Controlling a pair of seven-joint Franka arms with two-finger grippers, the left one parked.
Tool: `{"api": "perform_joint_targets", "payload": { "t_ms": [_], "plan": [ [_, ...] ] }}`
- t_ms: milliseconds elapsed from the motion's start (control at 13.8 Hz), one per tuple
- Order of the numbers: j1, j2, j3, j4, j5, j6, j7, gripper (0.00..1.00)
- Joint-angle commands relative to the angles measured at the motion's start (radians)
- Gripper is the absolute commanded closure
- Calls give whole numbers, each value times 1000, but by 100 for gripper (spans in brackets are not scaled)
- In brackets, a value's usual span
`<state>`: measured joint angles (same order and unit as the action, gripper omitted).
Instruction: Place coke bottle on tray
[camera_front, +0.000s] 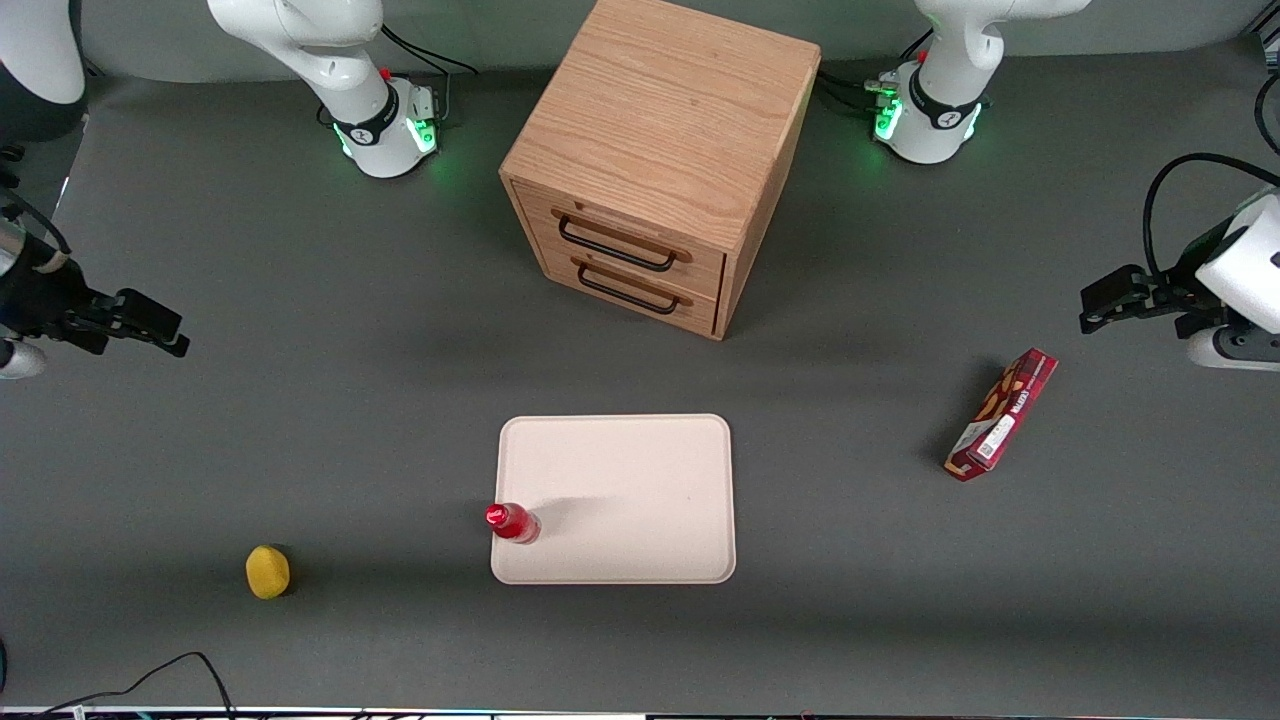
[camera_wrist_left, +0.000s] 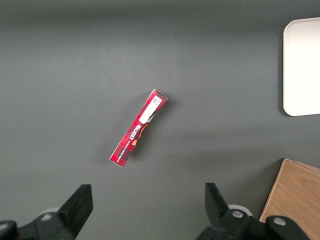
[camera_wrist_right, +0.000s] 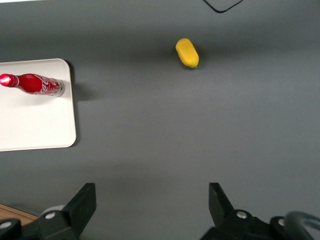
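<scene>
The coke bottle (camera_front: 513, 522), small, red, with a red cap, stands upright on the tray (camera_front: 640, 480), at the tray's corner nearest the front camera toward the working arm's end. It also shows in the right wrist view (camera_wrist_right: 34, 84) on the tray (camera_wrist_right: 35, 125). My gripper (camera_front: 160, 333) is open and empty, held above bare table at the working arm's end, well away from the tray. In the right wrist view the gripper (camera_wrist_right: 150, 200) has only grey table between its fingers.
A wooden drawer cabinet (camera_front: 655, 160) stands farther from the front camera than the tray. A yellow lemon-like fruit (camera_front: 267, 571) (camera_wrist_right: 187, 52) lies near the table's front edge. A long red snack box (camera_front: 1002, 413) (camera_wrist_left: 139, 127) lies toward the parked arm's end.
</scene>
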<state>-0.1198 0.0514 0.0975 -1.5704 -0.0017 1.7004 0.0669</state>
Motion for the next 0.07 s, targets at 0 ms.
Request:
{"api": "perform_joint_targets", "payload": {
  "t_ms": [0],
  "plan": [
    [-37,-1,4,67,6,-57,-76,0]
  ]
}}
